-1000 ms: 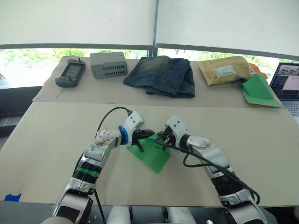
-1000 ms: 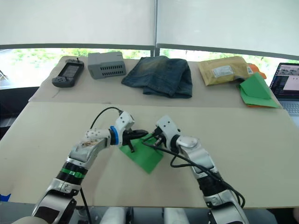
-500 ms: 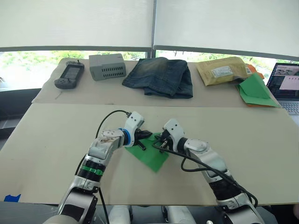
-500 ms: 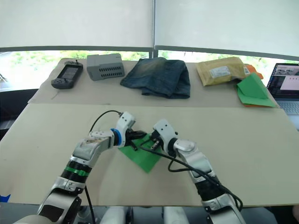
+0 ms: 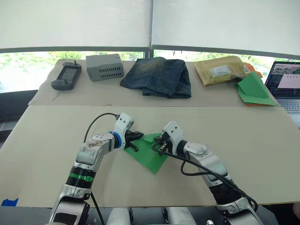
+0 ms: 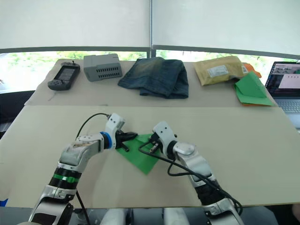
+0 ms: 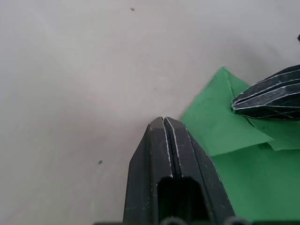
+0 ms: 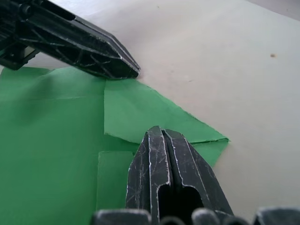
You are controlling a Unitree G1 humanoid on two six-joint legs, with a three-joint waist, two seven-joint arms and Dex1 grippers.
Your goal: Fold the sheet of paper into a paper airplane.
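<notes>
While the thin bright green sheet of paper (image 5: 149,154) lies flat on the beige worktop (image 5: 243,140), its far corners folded in, we have drawn our left pincer (image 5: 136,136) back to the sheet's edge, fingers together, apparently empty; the right pincer (image 5: 159,142), likewise closed, presses the flap.

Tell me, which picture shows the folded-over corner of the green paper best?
The right wrist view: the folded flap of the sheet of paper lies close up, edges plain. The left wrist view shows it partly covered; the head views show it tiny.
</notes>
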